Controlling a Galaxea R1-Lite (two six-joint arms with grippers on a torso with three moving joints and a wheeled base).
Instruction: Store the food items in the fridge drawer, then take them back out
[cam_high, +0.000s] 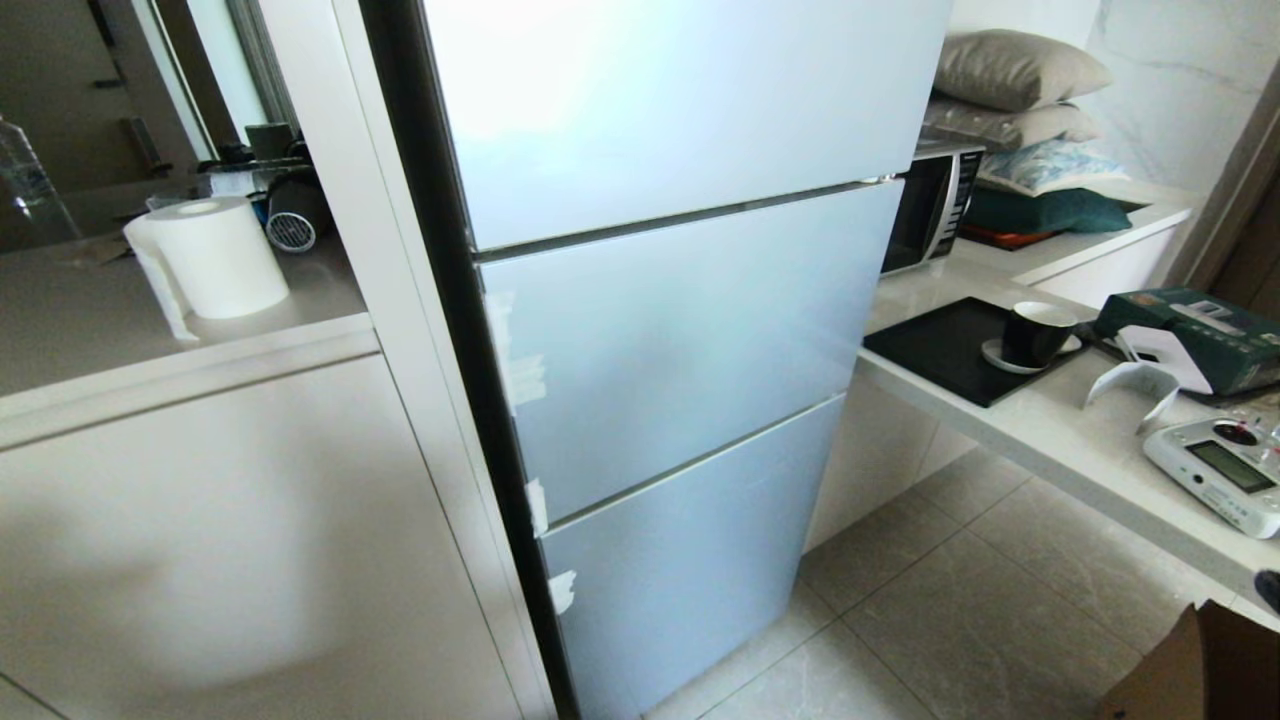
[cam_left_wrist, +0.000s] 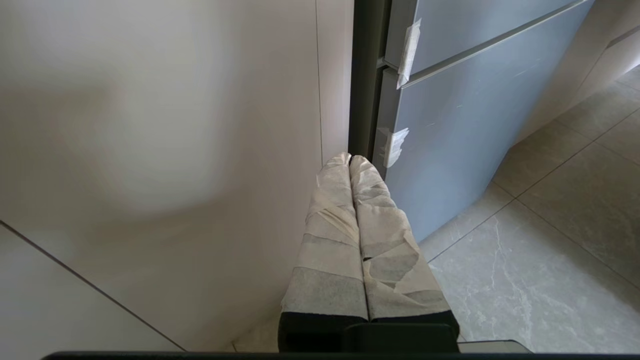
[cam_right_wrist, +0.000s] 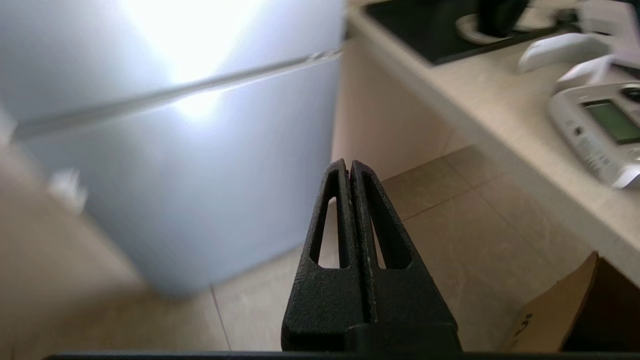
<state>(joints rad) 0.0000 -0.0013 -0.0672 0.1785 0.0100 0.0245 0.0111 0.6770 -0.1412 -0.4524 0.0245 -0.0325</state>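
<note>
fridge: pale blue-silver fridge (cam_high: 660, 330) centre of the head view, three flat fronts, all closed; no handles, white tape scraps (cam_high: 525, 375) on the left edge beside the black side strip.
drawer: not visible, judged to be behind one of the closed fronts; cannot tell which.
food: none in view in any picture; cannot tell where it is.
left hand: left hand (cam_left_wrist: 350, 160) low by the beige cabinet (cam_left_wrist: 150, 150), just left of the fridge's lower front; tape-wrapped fingers (cam_left_wrist: 370, 220) pressed together, empty.
right hand: right hand (cam_right_wrist: 348, 165) over the floor (cam_right_wrist: 450, 220) in front of the fridge's lower right corner, black fingers together, nothing held; picture smeared.
counter: counter (cam_high: 1040, 420) to the right with black tray (cam_high: 940, 350), cup (cam_high: 1035, 330), white device (cam_high: 1225, 465); microwave (cam_high: 930, 210) just right of the fridge. Paper roll (cam_high: 215, 255) on the left counter.
handling, fridge front: judged stiff, smooth, slippery; no grip on the face, take it at the edge or the seam between fronts, likely the taped left edge.
handling, drawer: unseen here; presumably a rigid sliding bin, take at its front edge and pull straight.
stage: judged nothing open and no food in sight; cannot tell which half of the task this is.
</note>
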